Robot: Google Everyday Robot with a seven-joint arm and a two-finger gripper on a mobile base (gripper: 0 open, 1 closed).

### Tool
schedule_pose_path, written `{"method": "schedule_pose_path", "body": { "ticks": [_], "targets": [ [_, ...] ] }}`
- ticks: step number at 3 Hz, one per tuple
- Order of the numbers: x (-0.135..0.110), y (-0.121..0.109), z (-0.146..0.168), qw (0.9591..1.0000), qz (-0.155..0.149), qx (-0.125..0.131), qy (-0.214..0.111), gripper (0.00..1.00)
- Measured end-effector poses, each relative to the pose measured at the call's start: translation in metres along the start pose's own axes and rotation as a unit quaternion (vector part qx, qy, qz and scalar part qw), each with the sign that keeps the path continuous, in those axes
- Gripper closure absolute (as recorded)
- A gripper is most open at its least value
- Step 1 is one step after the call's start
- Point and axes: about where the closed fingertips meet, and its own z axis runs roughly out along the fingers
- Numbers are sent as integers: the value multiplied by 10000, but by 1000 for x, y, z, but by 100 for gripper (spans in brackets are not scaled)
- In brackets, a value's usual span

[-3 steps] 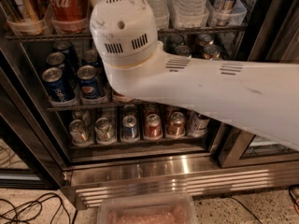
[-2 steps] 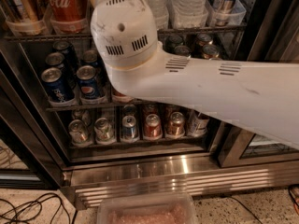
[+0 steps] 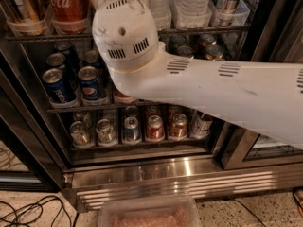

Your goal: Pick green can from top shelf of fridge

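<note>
Because the green can is hidden from me, I can only guess where it stands. It should be on the top shelf, behind the arm at its round end, somewhere between the Coke can and the water bottles. The gripper is hidden too. It sits past that round end, up at the top shelf, and it is shut, but I cannot tell if it is pressed together or pinching the can.

Since a second ago almost nothing has changed. The round end covers the same spot, the Coke can has not shifted, and the arm still reaches in from the right across the middle rack. To me that means the reach is done and the arm is waiting at the can — maybe holding it, though I cannot see that.

Lower in the fridge the Pepsi cans and the short cans stand in their rows, under the arm. A tub sits on the floor in front.

I think the next move must be a slow, straight pull back — so the can does not bump the Coke can or catch on the shelf's front rail.
</note>
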Motion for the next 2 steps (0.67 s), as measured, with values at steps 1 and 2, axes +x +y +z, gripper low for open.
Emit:
{"method": "schedule_pose_path", "body": {
  "ticks": [1, 2],
  "targets": [
    [2, 2, -2, 10000, -9, -3, -13, 100],
    [-1, 2, -2, 10000, -9, -3, -13, 100]
  ]
}}
